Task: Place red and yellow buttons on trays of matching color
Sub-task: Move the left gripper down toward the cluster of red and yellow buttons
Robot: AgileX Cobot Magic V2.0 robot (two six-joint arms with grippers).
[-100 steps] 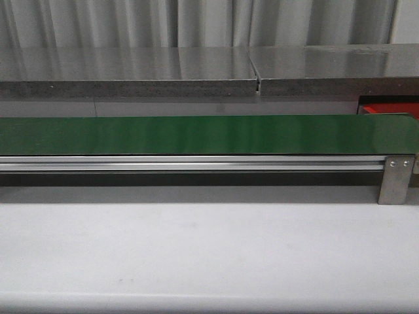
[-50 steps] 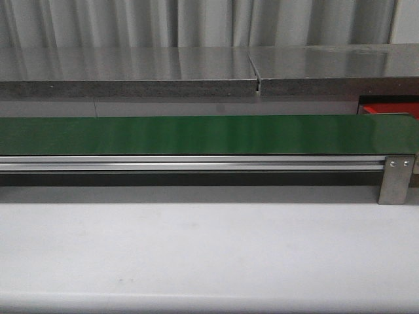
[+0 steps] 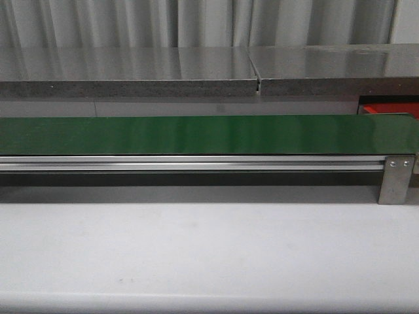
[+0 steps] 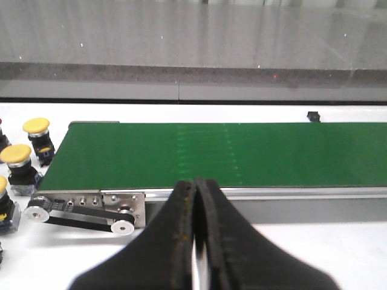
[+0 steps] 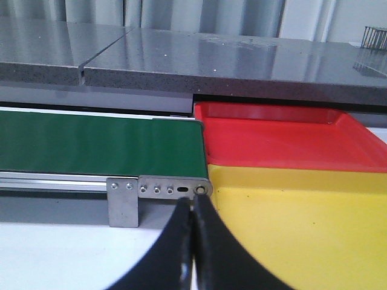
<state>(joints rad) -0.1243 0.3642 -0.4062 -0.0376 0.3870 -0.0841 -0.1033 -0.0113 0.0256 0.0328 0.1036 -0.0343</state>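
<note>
Buttons: yellow buttons (image 4: 29, 151) wait beside the green belt's (image 4: 211, 154) roller end; red tray (image 5: 272, 136) and yellow tray (image 5: 302, 211) sit past its opposite end. Left gripper (image 4: 196, 205) and right gripper (image 5: 192, 229) are clenched, empty: release before reaching.

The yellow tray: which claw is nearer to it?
Right. The right claw sits beside the yellow tray; the left claw faces the belt's far end, by the yellow buttons.

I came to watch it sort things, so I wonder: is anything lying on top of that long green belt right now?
Nothing shows on the green belt in any view. Yellow buttons stand off one end, and the red tray and yellow tray sit at the other, both empty as far as seen.
</note>
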